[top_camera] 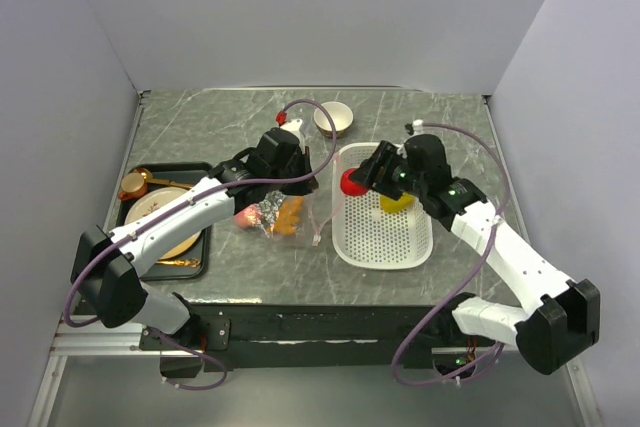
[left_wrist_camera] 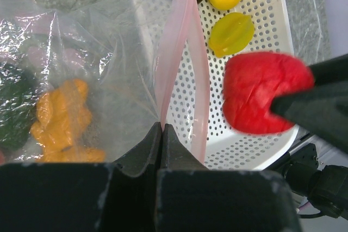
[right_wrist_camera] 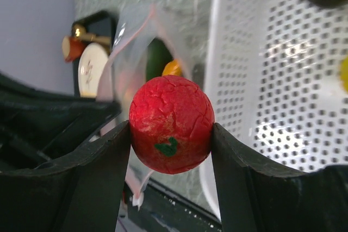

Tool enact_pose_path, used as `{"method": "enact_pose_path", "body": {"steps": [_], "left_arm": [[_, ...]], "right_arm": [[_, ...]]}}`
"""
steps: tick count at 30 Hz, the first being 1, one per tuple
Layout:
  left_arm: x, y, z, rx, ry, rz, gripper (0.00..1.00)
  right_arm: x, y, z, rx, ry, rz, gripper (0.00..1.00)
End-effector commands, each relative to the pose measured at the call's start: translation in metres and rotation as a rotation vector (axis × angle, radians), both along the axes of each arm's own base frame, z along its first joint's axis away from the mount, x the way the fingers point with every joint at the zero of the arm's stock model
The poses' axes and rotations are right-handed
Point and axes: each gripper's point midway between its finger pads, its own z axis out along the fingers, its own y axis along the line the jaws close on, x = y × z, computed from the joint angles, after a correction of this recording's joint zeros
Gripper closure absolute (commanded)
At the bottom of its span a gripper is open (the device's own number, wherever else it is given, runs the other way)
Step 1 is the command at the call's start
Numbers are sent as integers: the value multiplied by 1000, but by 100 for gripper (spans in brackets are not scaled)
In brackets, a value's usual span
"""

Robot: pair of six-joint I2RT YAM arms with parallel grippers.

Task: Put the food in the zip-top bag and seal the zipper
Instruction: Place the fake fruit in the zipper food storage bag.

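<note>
Two arms are mid-loading in the overhead view. At frame centre the right gripper carries a red toy fruit over the left rim of the white perforated basket. The left gripper holds up the clear zip-top bag, left of centre.

From the left wrist, the fingers are clenched on crinkly film beside the pale pink zipper. Its two strips bow apart. A knobbly orange piece shows through at lower left.

From the right wrist, the jaws clamp the round, crackle-skinned fruit at centre, with the bag mouth behind at upper left. The next move likely calls for steering it into that narrow gap, then releasing. Sealing is not yet done.
</note>
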Motion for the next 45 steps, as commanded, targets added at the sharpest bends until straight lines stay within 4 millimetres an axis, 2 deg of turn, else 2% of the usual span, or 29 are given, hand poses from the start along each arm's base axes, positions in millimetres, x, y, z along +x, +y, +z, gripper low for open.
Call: {"method": "enact_pose_path", "body": {"steps": [1,4,10,17,23,24,30,33,36,39,45], "left_arm": [[-1,-2,11,-37,-29,5,99],[-1,-1,14,-36,-34,7,99],[-1,1,17,-40,-39,10,99],[-1,0,21,-48,-46,10,99],[-1,3,26,-48,-57,17,99],[0,3,28,-49,-60,18,99],[-1,5,33,-53,-71,24,99],[-1,5,35,-56,-73,25,99],[-1,8,39,-58,-79,32,99],[-2,11,44,-63,-95,41,99],[-5,7,49,-86,-111,5,99]], "right_arm": [[4,30,28,44,-71,70,64],[5,40,25,46,-68,92,64],[9,46,13,-2,-35,103,62],[10,54,5,-39,-24,143,55],[14,50,1,-70,-22,124,34],[17,46,-1,-89,-21,102,26],[20,37,6,-126,-38,68,13],[24,25,9,-155,-39,-6,9],[31,-1,11,-182,-41,-132,5],[34,-29,4,-182,-6,-240,2],[32,-86,-39,-242,179,-432,0]]}}
